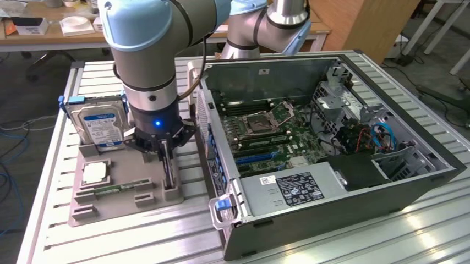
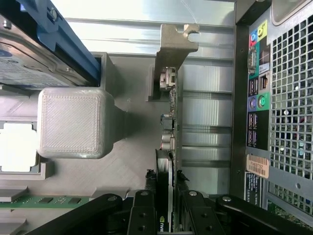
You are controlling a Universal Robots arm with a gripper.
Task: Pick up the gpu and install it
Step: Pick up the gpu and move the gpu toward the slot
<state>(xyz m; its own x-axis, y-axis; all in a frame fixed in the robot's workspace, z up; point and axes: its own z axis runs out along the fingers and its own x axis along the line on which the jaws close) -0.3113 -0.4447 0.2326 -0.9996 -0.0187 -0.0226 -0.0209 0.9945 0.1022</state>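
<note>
The gripper [image 1: 165, 158] was clamped on the gpu [image 2: 170, 122], which stood on edge in a grey tray [image 1: 118, 208]. An open computer case [image 1: 331, 198] sat just beside.

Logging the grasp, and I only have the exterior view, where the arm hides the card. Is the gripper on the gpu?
Observer: Yes. The wrist view has the gripper astride the gpu, with its fingers tight against both faces.
Operator: Which end has it taken?
Observer: The end opposite the bracket. The bracket is at the far end from the gripper.
Operator: Is it out of the tray?
Observer: It doesn't look lifted. The card stands on edge and the bracket end sits beside a post of the tray.
Operator: Anything close alongside?
Observer: The port panel of the case runs parallel to the card, with a gap between them.
</note>
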